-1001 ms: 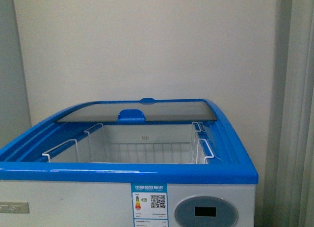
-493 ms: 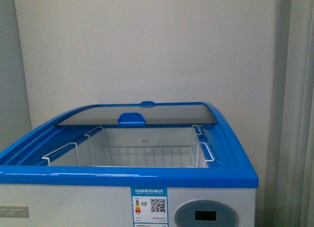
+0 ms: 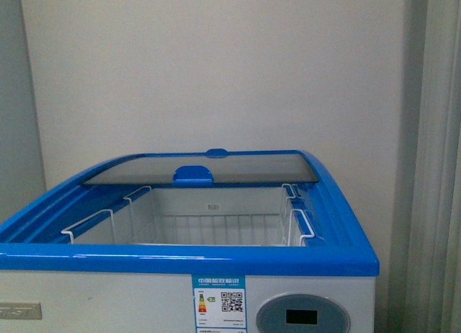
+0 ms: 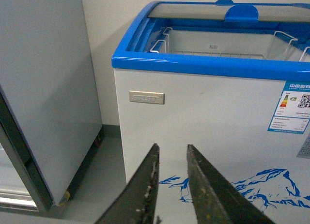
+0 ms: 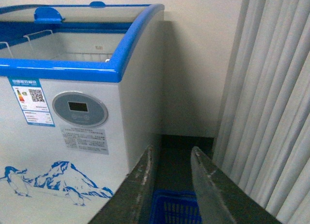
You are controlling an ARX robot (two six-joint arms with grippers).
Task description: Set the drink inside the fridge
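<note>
The fridge (image 3: 108,304) is a white chest cooler with a blue top rim (image 3: 187,259). Its glass lid (image 3: 238,165) is slid to the back, so the front half is open. White wire baskets (image 3: 216,228) inside look empty. It also shows in the left wrist view (image 4: 203,122) and the right wrist view (image 5: 77,151). My left gripper (image 4: 172,149) is open and empty, in front of the fridge's white front wall. My right gripper (image 5: 172,153) is open and empty, beside the fridge's right corner. No drink is in view.
A plain grey cabinet (image 4: 43,88) on castors stands left of the fridge. A blue plastic basket (image 5: 174,209) sits on the floor below my right gripper. Pale curtains (image 5: 271,98) hang to the right. A wall is close behind the fridge.
The front view has shifted slightly: the fridge now sits a little lower in the picture. Nothing on the fridge has moved.
</note>
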